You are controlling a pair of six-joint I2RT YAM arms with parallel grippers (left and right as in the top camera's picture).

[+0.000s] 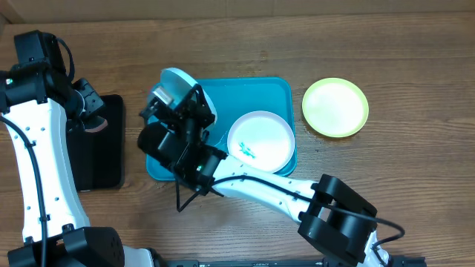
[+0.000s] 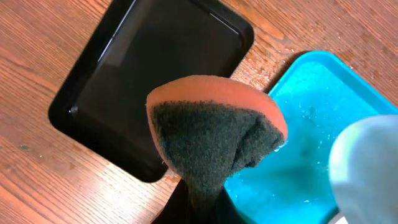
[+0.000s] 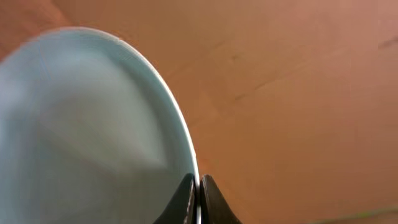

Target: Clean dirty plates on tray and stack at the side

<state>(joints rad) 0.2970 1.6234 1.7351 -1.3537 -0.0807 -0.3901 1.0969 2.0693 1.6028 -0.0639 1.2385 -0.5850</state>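
1. The right claw is pinched tight on the rim of the light blue plate. In the wrist view, the plate spreads away toward 10 o'clock from the claw tips.
2. From above, that plate is held up and tipped over the 9 o'clock end of the tray. It is not lying flat in it.
3. The left claw is closed on a sponge, orange on one side and dark green on the other. It hangs over the black tray, at 9 o'clock from the right claw and well apart from the plate.
4. The white plate lies in the tray at about 4 o'clock from the right claw. It has small green-blue smears, so it looks not cleaned yet.
5. The yellow-green plate sits on the tabletop outside the tray, at 3 o'clock. It looks clean and seems to start the stack.
6. The step in hand looks like the light blue plate's turn. Its face shows no smears in the wrist view, but that view is blurry, so it is hard to tell if the plate is clean.
7. If it is dirty, the sponge must cross toward 3 o'clock and rub it while the right claw holds steady. If it is clean, the plate needs carrying toward 3 o'clock and laying flat on the yellow-green plate.
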